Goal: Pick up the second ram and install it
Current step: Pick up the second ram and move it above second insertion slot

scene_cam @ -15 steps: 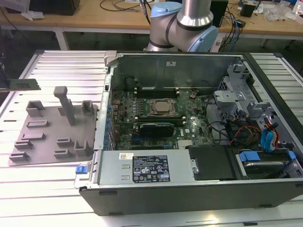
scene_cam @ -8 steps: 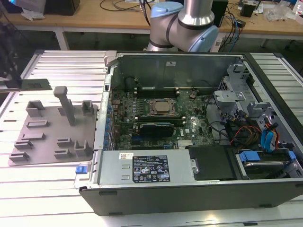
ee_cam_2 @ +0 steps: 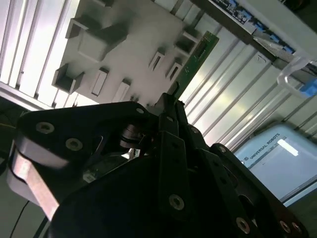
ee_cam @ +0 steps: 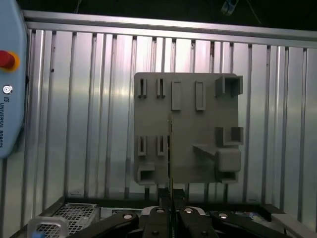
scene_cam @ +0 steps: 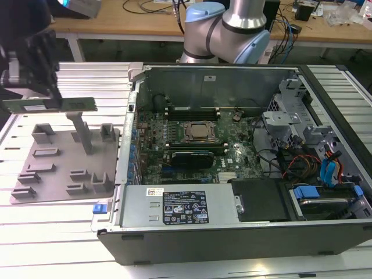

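The second ram (scene_cam: pixel 72 105) is a thin green stick held level in the air above the grey holder tray (scene_cam: pixel 43 174), at the exterior view's left. My black gripper (scene_cam: pixel 43 93) is shut on it from above. In the second wrist view the ram (ee_cam_2: pixel 197 58) sticks out past the fingertips (ee_cam_2: pixel 167 106) toward the tray (ee_cam_2: pixel 124 44). In the first wrist view the ram (ee_cam: pixel 170 148) shows edge-on as a thin line rising from my gripper (ee_cam: pixel 171 198), over the tray (ee_cam: pixel 198 163). The open computer case (scene_cam: pixel 125 168) with its motherboard (scene_cam: pixel 232 160) lies to the exterior view's right of the tray.
On the motherboard, long black slots (scene_cam: pixel 192 109) run behind the square silver processor (scene_cam: pixel 199 131), with more slots (scene_cam: pixel 192 149) in front. Drive cages and cables (scene_cam: pixel 314 157) fill the case's right side. The arm's base (scene_cam: pixel 224 29) stands behind the case. The table is ribbed metal (scene_cam: pixel 46 232).
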